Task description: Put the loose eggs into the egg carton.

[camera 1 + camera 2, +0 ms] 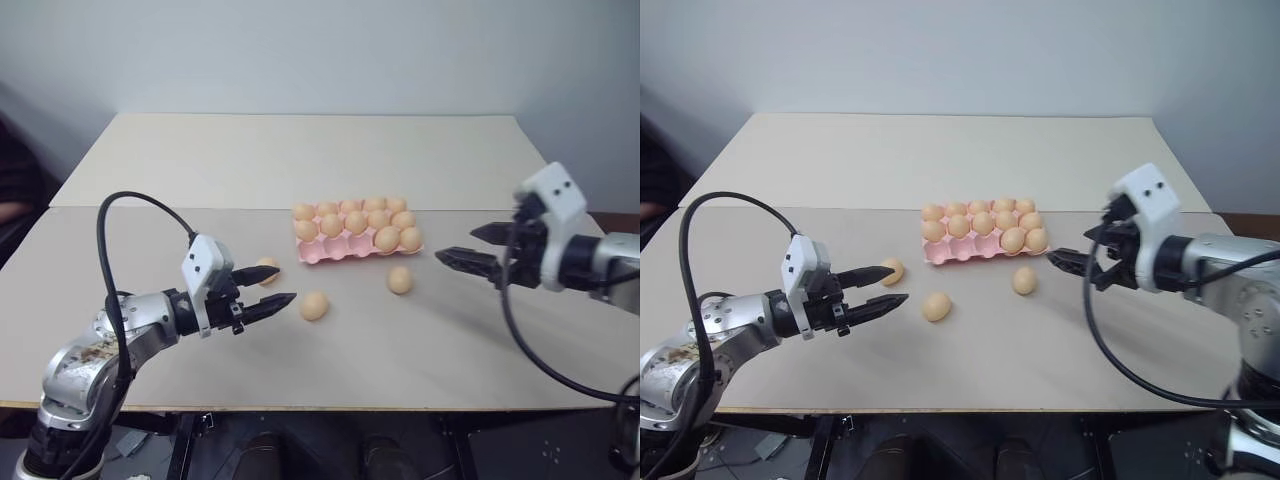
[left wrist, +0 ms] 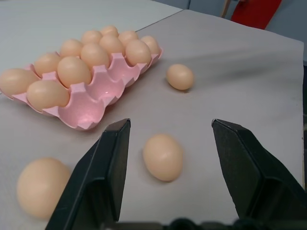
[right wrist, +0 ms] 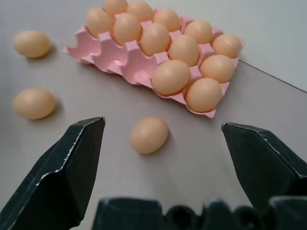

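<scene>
eggs fill most of the pink egg carton [image 1: 345, 250] at frame centre; three loose eggs [image 1: 314, 305] lie on the tabletop [image 1: 400, 350] just below it. left end effector [image 1: 268, 286] and right end effector [image 1: 480, 246] hover open, empty

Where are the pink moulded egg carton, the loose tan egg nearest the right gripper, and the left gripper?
Pink moulded egg carton [image 1: 318, 254]: left eye view, on an empty front cup.
Loose tan egg nearest the right gripper [image 1: 400, 280]: left eye view, middle of its shell.
Left gripper [image 1: 270, 286]: left eye view, between its open black fingertips.
</scene>
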Robot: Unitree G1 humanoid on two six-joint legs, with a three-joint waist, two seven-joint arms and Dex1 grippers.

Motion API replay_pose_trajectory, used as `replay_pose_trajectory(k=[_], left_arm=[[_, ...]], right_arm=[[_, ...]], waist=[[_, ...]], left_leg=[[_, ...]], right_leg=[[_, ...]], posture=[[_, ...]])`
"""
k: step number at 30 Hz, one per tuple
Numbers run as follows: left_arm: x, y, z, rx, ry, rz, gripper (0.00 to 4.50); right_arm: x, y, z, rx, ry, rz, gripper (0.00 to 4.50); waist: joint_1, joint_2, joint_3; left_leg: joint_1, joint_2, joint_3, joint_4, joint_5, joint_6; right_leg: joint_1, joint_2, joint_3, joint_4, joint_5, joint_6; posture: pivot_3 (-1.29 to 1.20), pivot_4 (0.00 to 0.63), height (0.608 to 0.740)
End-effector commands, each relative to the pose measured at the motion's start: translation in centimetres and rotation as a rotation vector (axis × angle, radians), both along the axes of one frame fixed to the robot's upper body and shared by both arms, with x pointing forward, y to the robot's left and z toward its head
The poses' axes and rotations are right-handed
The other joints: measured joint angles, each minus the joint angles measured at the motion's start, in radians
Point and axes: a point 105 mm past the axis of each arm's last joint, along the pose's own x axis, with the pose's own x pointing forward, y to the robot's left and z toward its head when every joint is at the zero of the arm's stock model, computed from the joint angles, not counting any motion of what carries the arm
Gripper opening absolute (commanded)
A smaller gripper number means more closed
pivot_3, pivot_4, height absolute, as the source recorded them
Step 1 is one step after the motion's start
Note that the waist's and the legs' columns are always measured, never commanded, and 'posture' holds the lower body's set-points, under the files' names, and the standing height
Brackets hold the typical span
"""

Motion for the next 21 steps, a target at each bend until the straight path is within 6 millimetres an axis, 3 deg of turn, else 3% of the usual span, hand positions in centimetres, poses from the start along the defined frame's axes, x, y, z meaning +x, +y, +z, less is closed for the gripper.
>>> replay_pose_trajectory(k=[1,10,21], left_arm=[[-0.4,-0.8,0.8,0.002,-0.041,-0.033,2.95],[-0.5,-1.1,0.6,-0.002,-0.035,-0.035,2.95],[-0.9,-1.5,0.5,-0.009,-0.038,-0.023,2.95]], right_arm=[[1.3,0.1,-1.1,-0.042,-0.027,-0.157,4.48],[3.0,1.9,-3.6,0.007,-0.023,-0.357,4.48],[3.6,4.9,-6.1,0.062,0.084,-0.356,4.48]], waist=[[0.003,0.000,0.000],[-0.001,0.000,0.000],[-0.011,0.000,0.000]], left_leg=[[0.000,0.000,0.000,0.000,0.000,0.000],[-0.006,-0.001,0.001,0.000,0.001,-0.002],[-0.006,-0.001,0.000,-0.001,0.002,-0.002]], right_leg=[[0.000,0.000,0.000,0.000,0.000,0.000],[-0.008,0.000,0.001,0.003,0.000,0.000],[-0.008,0.000,0.001,0.003,0.000,0.000]], posture=[[0.00,0.150,0.740],[0.00,0.150,0.740],[0.00,0.150,0.740]])
